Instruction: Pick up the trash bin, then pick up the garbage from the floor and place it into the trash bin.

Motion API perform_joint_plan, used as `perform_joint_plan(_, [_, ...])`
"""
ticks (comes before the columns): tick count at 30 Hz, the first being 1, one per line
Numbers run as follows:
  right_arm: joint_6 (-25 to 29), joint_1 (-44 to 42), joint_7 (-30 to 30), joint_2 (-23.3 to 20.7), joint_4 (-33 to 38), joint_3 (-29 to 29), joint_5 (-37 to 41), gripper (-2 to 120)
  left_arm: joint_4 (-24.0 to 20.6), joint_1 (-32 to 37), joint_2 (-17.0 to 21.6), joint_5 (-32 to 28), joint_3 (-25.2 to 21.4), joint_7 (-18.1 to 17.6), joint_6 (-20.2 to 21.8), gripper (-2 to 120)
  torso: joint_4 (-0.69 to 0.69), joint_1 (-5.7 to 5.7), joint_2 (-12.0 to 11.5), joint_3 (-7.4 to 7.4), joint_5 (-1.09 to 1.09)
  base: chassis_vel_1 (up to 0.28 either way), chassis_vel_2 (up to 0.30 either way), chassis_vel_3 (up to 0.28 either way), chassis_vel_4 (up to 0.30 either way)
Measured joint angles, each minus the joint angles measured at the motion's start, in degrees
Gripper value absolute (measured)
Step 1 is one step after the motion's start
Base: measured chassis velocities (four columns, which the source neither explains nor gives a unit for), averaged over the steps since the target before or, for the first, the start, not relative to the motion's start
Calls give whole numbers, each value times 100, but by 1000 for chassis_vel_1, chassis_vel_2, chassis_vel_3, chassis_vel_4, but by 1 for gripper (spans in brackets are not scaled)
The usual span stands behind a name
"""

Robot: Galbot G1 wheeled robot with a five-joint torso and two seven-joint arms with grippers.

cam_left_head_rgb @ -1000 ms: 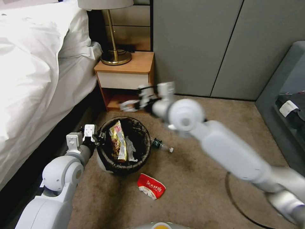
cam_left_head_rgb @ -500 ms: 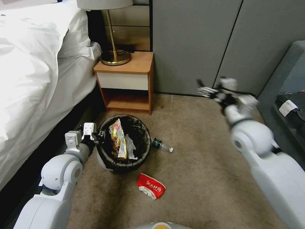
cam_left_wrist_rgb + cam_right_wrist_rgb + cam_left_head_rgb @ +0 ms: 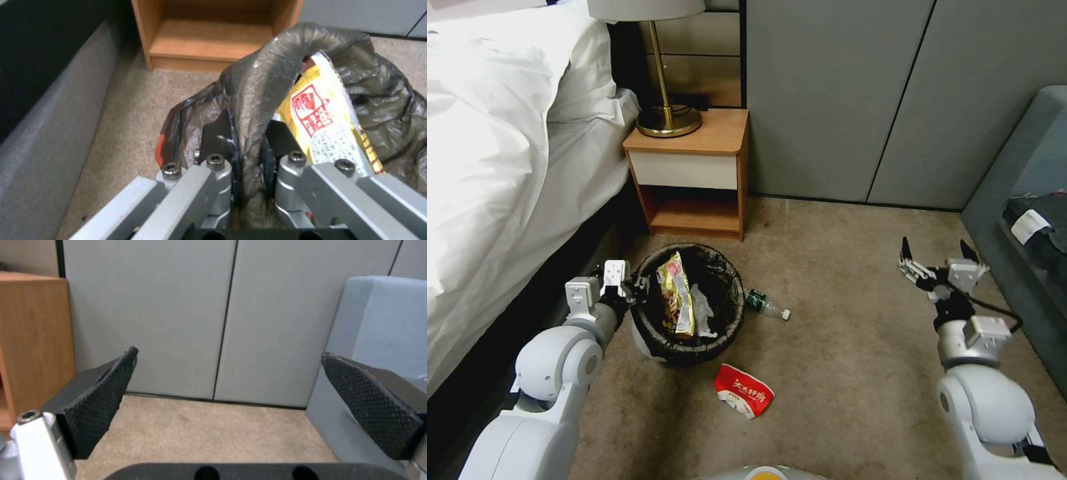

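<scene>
left gripper clamped on trash bin rim left side, snack wrapper inside; right gripper jaws apart, empty; bottle, red packet left on carpet

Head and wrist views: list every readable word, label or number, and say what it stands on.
Red-and-white packet on the carpet: white Chinese characters, too small to read.
Yellow snack wrapper in the trash bin: red seal with Chinese characters and fine print below, too blurred to read.
Clear plastic bottle: dark label, unreadable.
</scene>
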Motion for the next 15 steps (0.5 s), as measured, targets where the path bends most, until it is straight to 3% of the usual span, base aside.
perform_joint_plan(6, [-92, 55, -2, -222, -209, -210, 44, 100, -11, 30, 15, -4, -28, 8, 0, 5, -1, 0, 0, 0, -1, 0, 0, 0, 0])
perform_joint_plan(10, [-483, 186, 9, -586, -365, -538, 244, 100, -11, 26, 63, -15, -55, 8, 0, 5, 0, 0, 0, 0, 0, 0, 0, 0, 0])
perform_joint_plan(13, [-1214, 643, 17, -1497, -712, -1324, 822, 100, -14, -2, 100, -38, -59, 10, 0, 5, 0, 0, 0, 1, -3, 0, 0, 0, 0])
perform_joint_plan(14, [-1214, 643, 17, -1497, -712, -1324, 822, 100, -14, -2, 100, -38, -59, 10, 0, 5, 0, 0, 0, 1, -3, 0, 0, 0, 0])
perform_joint_plan(15, [-1514, 930, 5, -1785, -873, -1704, 1134, 100, -20, -4, 107, -45, -59, 9, 0, 5, -2, 0, 0, 0, 0, 0, 0, 0, 0])
